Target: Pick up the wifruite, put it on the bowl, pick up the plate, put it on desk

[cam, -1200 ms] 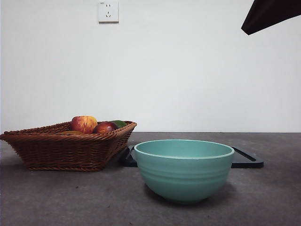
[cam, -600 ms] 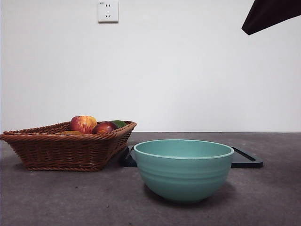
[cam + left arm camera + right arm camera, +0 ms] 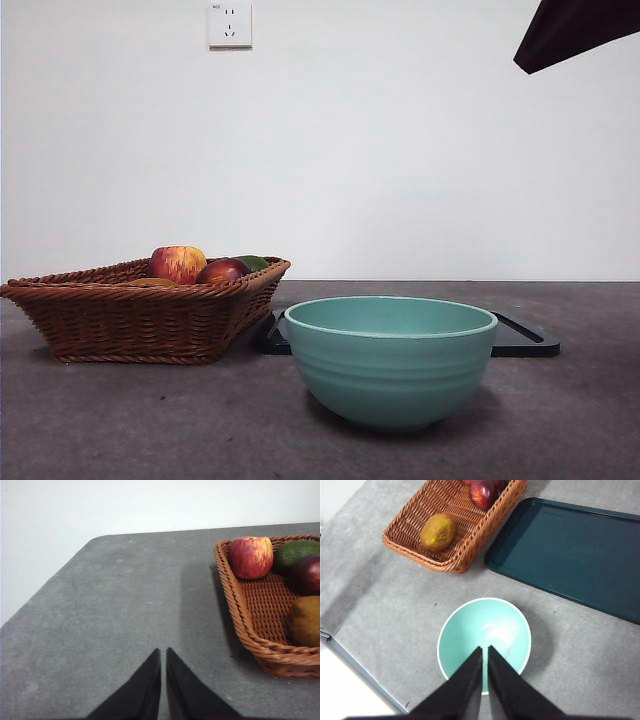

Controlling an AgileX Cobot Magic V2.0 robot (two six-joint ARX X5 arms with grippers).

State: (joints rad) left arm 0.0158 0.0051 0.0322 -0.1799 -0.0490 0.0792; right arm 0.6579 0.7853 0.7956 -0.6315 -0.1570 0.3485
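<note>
Broadly, the grey mottled tabletop [image 3: 120, 420] carries everything, and the teal bowl [image 3: 391, 360] serves as the landmark at its front middle. Behind the bowl lies the glossy black tray [image 3: 570, 555], flat on the tabletop, its edges showing on both sides of the bowl in the front view. Beside the tray, and behind and to one side of the bowl, sits the brown wicker basket [image 3: 140, 315], close to the tray's edge but apart from the bowl. The bowl itself is upright and holds nothing.

Inside the basket — well apart from the bowl — are a red-and-yellow apple [image 3: 250, 556], a dark red fruit [image 3: 483, 494], a dark green fruit [image 3: 295, 552], and the tan-brown wifruite [image 3: 438, 532], which lies on the wicker floor near the basket's corner, away from the other fruit.

The right pincer [image 3: 484, 655] hangs high above the bowl, its jaws drawn nearly together around nothing. The left pincer [image 3: 163, 657] hovers over bare tabletop beside the basket — on the side away from the bowl — jaws likewise narrow and holding nothing.
</note>
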